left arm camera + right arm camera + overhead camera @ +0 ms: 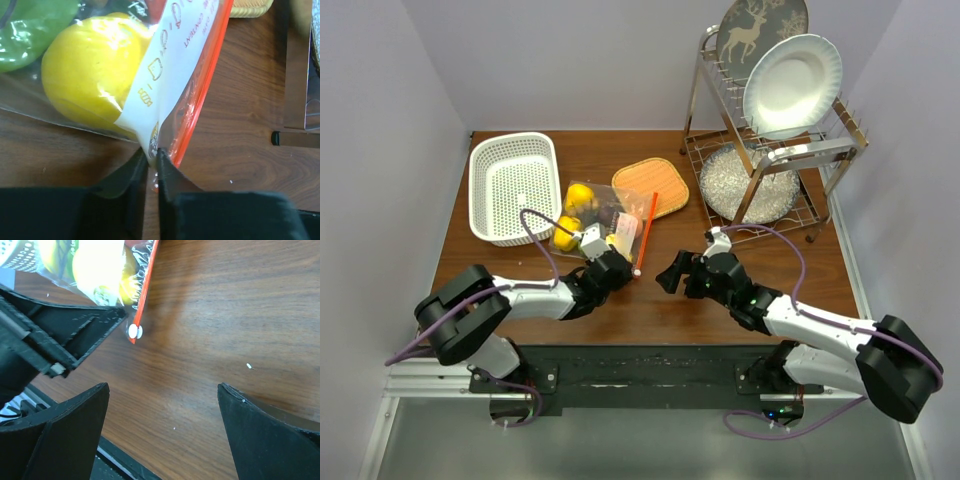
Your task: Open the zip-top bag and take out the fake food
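Left gripper (152,154) pinches only the thin corner of the zip-top bag (175,65); the slippery plastic may slide out when pulled.

Plain pale walls (590,60) close in at nine, twelve and three o'clock, evenly lit, with only soft shadows. A dark wood-grain counter (655,318) fills the middle, and a chrome dish rack (810,152) stands at two o'clock. At six o'clock a black strip (650,365) edges the counter, with grey floor (640,445) below.
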{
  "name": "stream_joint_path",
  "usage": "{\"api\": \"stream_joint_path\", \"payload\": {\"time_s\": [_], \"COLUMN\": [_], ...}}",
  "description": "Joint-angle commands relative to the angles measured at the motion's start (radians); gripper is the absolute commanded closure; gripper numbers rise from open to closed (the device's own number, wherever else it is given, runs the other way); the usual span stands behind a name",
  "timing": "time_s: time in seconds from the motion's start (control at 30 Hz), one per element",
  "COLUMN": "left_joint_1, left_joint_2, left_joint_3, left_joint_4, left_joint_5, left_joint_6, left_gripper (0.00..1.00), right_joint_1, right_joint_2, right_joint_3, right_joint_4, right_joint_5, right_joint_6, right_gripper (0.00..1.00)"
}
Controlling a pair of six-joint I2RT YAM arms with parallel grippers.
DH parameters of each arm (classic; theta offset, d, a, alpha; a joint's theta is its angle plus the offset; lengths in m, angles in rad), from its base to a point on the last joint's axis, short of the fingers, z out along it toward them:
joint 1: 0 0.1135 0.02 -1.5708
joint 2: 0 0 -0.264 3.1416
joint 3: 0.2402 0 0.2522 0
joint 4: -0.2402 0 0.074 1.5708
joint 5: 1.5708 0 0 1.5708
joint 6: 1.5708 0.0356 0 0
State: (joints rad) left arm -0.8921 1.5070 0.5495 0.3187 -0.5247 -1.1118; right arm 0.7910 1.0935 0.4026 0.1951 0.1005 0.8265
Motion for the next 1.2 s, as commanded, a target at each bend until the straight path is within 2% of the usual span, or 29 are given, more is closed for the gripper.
{"api": "stream_joint_path", "payload": {"time_s": [0.0,0.03,0.17,0.33,0.73,1.17], "left_joint_1": [0.007,0.007,-0.005,-0.054,-0.108,-0.122], "left_joint_2": [0.016,0.016,-0.007,-0.091,-0.168,-0.169], "left_joint_3": [0.018,0.017,-0.014,-0.074,-0.140,-0.145], "left_joint_4": [0.063,0.063,0.082,0.082,0.054,0.063], "left_joint_5": [-0.012,-0.005,0.057,0.106,0.170,0.192], "left_joint_6": [0.003,0.007,0.027,0.009,-0.049,-0.048], "left_gripper": [0.96,1.00,1.00,1.00,1.00,1.00], "right_joint_1": [0.002,0.001,0.002,0.011,0.071,0.119], "right_joint_2": [0.022,0.032,0.071,0.109,0.298,0.273], "right_joint_3": [-0.015,-0.016,-0.030,-0.096,-0.192,-0.185], "right_joint_4": [0.061,0.070,0.165,0.288,0.605,0.584], "right_joint_5": [-0.024,-0.028,-0.076,-0.097,-0.110,-0.045], "right_joint_6": [0.006,0.011,0.033,0.109,0.287,0.329], "right_gripper": [0.07,0.07,0.13,0.28,0.43,0.46]}}
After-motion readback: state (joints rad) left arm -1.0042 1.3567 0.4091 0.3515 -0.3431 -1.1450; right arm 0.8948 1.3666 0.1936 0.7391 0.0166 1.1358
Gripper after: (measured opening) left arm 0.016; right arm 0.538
